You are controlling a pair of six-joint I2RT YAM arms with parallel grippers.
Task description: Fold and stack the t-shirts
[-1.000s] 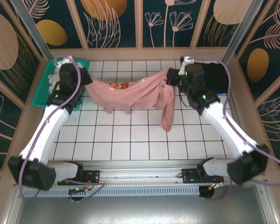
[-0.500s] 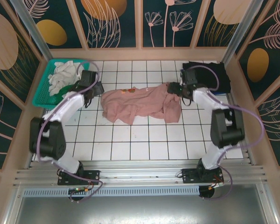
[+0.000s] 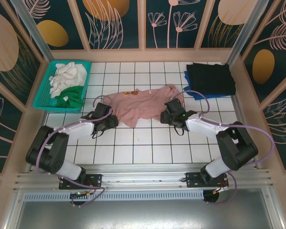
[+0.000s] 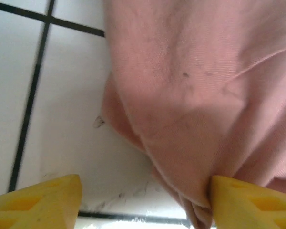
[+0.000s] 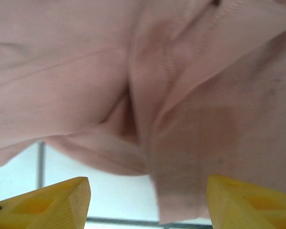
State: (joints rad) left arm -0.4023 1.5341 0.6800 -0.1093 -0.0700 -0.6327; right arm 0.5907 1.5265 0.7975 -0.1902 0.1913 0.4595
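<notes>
pink t-shirt (image 3: 139,106): it lies crumpled and not folded on the white tiled surface (image 3: 148,143), near the middle, between the two pincers. Its small orange print (image 3: 128,93) is at the far edge.
left pincer (image 4: 143,204): released. The yellow fingers (image 4: 38,200) stand wide apart, low over the surface at the near left corner of the pink t-shirt. In the left wrist view the cloth edge touches the inner side of the finger on the right, but nothing is squeezed.
right pincer (image 5: 148,204): released. The fingers (image 5: 250,200) stand wide apart at the near right side of the pink t-shirt. A fold of the cloth reaches down into the gap between them and is not squeezed.
basket (image 3: 43,98): teal, in the far left corner of the surface. It holds a white t-shirt (image 3: 66,76) and, at its near side, a green t-shirt (image 3: 72,95).
black t-shirt (image 3: 210,78): folded flat in the far right corner, on top of a blue t-shirt (image 3: 194,93), of which a strip shows at the near left side.
arms: both reach low across the surface from the near edge.
</notes>
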